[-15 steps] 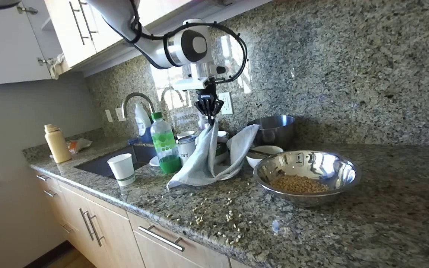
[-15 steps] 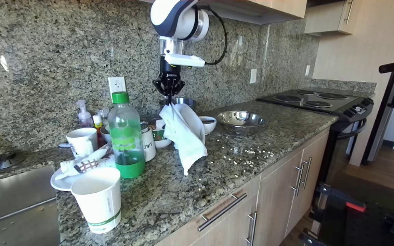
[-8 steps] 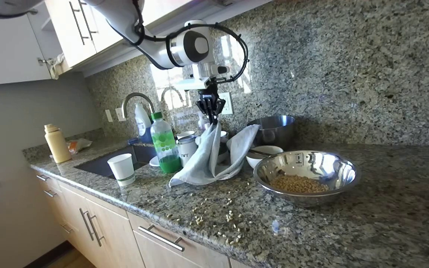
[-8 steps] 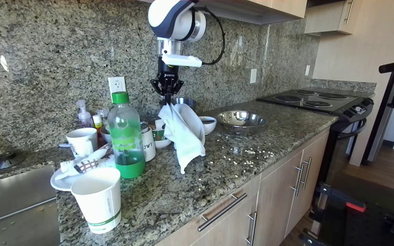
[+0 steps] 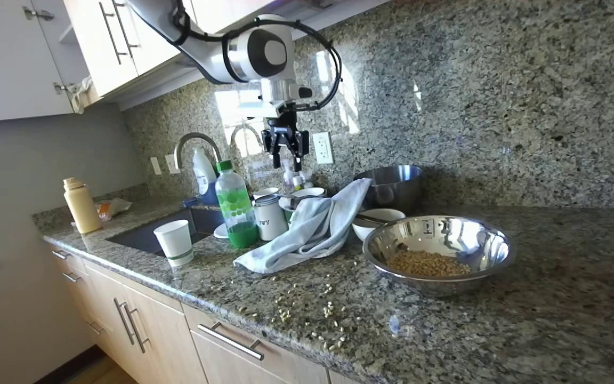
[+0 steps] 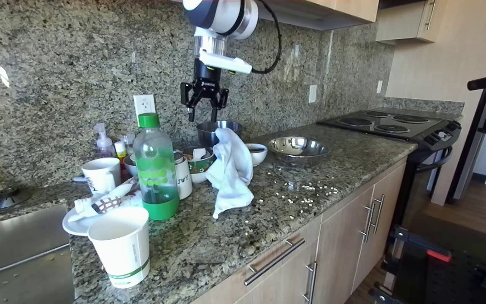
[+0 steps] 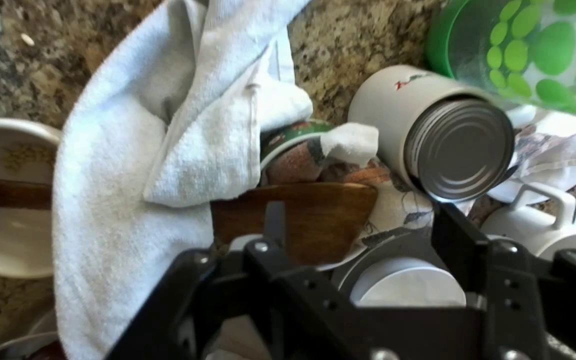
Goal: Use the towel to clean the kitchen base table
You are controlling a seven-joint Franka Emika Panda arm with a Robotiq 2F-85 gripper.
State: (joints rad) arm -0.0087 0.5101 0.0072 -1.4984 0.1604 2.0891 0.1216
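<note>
White towel (image 7: 118,200) lies at 10 o'clock from the gripper (image 7: 360,222) in the wrist view, long axis 1-to-7, one end on the granite counter (image 5: 424,341). Jaws well apart, nothing held; likely next: shift that way, grasp. Shallow steel bowl (image 5: 467,242) holds grain (image 5: 429,264); white bowl (image 7: 5,240) has kernels (image 7: 27,156), wooden handle (image 7: 8,194) across.

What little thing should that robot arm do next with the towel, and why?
Probably move the open gripper over the towel, lower it and pinch a raised fold. The gripper holds nothing, the towel lies crumpled out of its grasp, and grains are scattered on the counter, so the wiping looks unfinished.
</note>
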